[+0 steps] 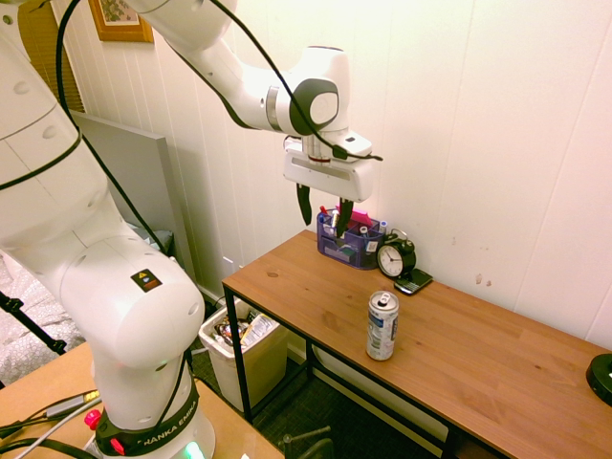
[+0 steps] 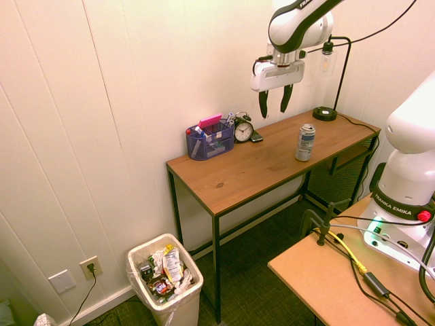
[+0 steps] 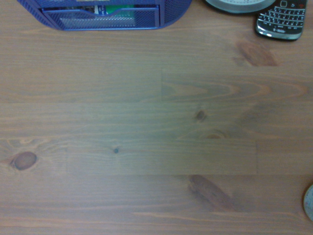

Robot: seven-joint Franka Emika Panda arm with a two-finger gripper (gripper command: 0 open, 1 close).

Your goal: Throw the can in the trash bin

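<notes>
In the second exterior view, the white trash bin (image 2: pixel 166 285) stands on the floor below the worktop's (image 2: pixel 258 170) left end, holding wrappers. On the worktop sit a blue mesh desk organizer (image 2: pixel 209 140), then a black alarm clock (image 2: pixel 243 129) with a phone (image 2: pixel 257 136) just beside it. The end effector (image 2: pixel 274 103) hangs above, fingers spread and empty. Right of it, the can (image 2: pixel 305 142) stands upright, well apart from the organizer.
</notes>
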